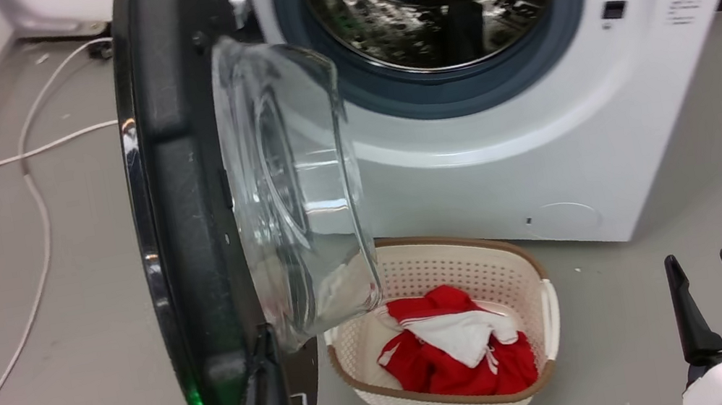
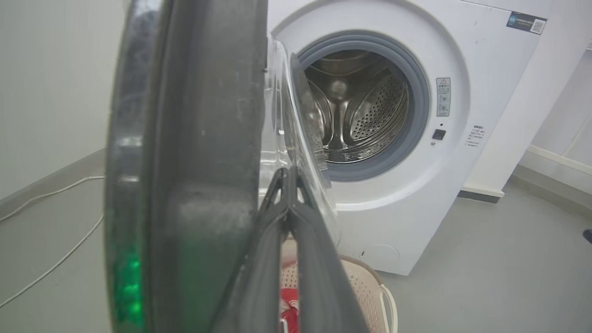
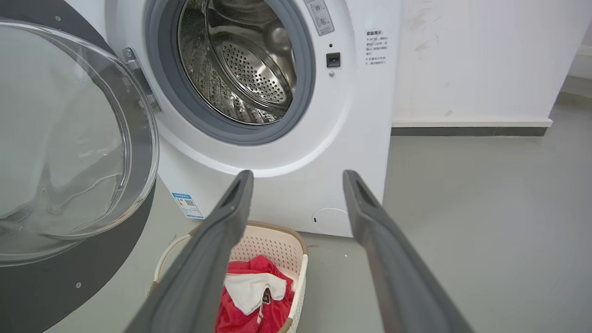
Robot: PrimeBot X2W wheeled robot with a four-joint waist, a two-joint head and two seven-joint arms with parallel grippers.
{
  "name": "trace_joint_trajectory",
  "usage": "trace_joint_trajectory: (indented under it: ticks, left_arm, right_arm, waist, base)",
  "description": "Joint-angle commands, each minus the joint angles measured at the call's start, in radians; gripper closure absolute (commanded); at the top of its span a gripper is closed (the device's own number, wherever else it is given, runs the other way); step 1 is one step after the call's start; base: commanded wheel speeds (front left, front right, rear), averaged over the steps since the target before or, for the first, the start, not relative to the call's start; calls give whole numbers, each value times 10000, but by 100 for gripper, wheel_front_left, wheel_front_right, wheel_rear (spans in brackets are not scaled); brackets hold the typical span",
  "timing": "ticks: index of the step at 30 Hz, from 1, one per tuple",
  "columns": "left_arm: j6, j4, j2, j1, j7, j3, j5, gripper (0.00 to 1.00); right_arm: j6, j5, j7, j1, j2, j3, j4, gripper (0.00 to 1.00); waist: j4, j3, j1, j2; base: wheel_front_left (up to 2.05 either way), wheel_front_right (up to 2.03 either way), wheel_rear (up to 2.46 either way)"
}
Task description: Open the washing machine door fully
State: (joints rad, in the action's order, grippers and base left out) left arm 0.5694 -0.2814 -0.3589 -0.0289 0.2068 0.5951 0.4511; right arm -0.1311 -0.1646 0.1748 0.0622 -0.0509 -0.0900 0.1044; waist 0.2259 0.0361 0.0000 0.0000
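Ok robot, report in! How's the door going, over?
Left gripper shut, at washing machine door inner face. Right gripper open, clear. Door standing well open. Laundry basket on floor beside door.

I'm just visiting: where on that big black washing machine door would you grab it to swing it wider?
Probably on the black rim of the washing machine door, at the edge nearest the robot and farthest from the hinge, where a pull has the most leverage. That edge faces the robot thin-on, so it can be straddled from the front. The bulging glass bowl looks too slick and round to pinch.
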Motion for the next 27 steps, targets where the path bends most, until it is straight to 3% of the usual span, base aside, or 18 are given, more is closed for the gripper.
trace_joint_trajectory:
  ticks: [1,10,20,27]
  left_arm:
    - [88,54,-144,-129,70,-261,118,100]
    - [-401,606,-771,258,214,-1144,571,100]
    - [-446,1111,-1403,702,393,-2510,950,100]
    - [-723,1212,-1861,848,516,-3618,1329,100]
  right_arm:
    - [7,90,-22,-48,14,-37,-82,0]
    - [7,155,-141,-224,12,-44,-302,0]
    - [7,246,-151,-404,12,-17,-416,0]
    - [7,408,-292,-481,12,-213,-619,0]
  waist:
    - [664,87,0,0]
    - [1405,389,0,0]
    - [1172,748,0,0]
    - [1164,1156,0,0]
  base:
    - [0,0,0]
    - [0,0,0]
    - [0,0,0]
    - [0,0,0]
